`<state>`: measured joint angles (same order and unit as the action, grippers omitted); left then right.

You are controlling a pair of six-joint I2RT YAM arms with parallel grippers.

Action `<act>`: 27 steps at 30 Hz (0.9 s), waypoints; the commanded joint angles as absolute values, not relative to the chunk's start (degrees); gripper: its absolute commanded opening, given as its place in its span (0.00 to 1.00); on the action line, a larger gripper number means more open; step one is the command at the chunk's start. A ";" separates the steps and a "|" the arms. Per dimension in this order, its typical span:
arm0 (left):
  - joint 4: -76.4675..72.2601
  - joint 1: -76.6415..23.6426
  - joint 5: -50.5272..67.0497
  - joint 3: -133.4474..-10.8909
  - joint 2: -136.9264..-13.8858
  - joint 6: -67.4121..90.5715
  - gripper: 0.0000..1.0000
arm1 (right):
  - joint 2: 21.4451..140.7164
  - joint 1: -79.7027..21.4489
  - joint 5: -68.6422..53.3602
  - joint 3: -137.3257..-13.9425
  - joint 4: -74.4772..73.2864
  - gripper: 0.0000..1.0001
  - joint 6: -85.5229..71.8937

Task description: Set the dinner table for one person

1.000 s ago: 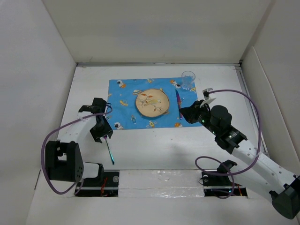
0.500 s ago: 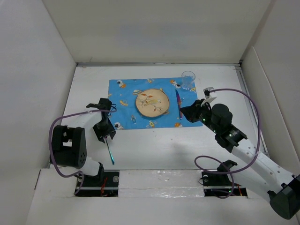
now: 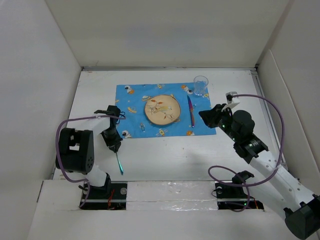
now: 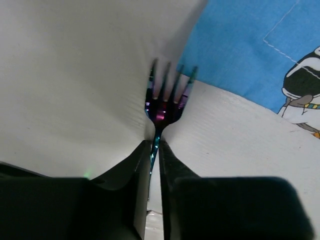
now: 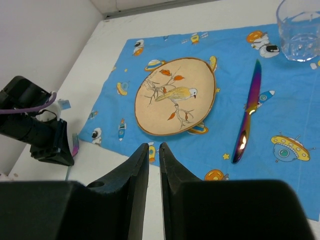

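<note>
Left wrist view put my left claw (image 4: 155,146) front and centre: both fingers were pressed together on the thin neck of the fork (image 4: 162,100), just behind its head, so I had it clamped. The fork was iridescent, purple to teal, and its four tines pointed away from me toward the near left corner of the blue astronaut mat (image 4: 250,45), ending just beside its edge; whether they touched the cloth I could not tell. Under the fork was the bare white top of the dinner table (image 4: 75,75). From the top view the handle ran back from my fingers toward the near edge, and I could not tell if it rested on the surface or hung just above it.

My right claw (image 5: 154,147) held nothing. Its fingers stood a narrow slit apart, above the table at the mat's right side. Ahead of it the mat lay flat in the middle of the table, with the round bird-painted plate (image 5: 175,95) at its centre. To the plate's right lay the knife (image 5: 248,120), apart from the plate, tip toward the far wall. The clear glass (image 5: 300,22) stood upright at the mat's far right corner, beyond the knife tip.
</note>
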<state>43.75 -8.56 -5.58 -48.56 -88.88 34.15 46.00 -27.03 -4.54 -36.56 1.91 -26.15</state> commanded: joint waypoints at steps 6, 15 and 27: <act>44.82 -10.80 -6.68 -48.87 -86.31 34.97 0.00 | 45.70 -25.49 -5.28 -36.65 3.60 0.20 -25.22; 46.59 -14.05 -3.34 -49.12 -73.93 34.55 0.00 | 46.41 -26.01 -6.68 -35.95 5.27 0.21 -25.40; 35.59 -14.06 -12.30 -75.65 -85.58 22.78 0.00 | 47.99 -28.21 -7.29 -34.98 7.91 0.21 -25.93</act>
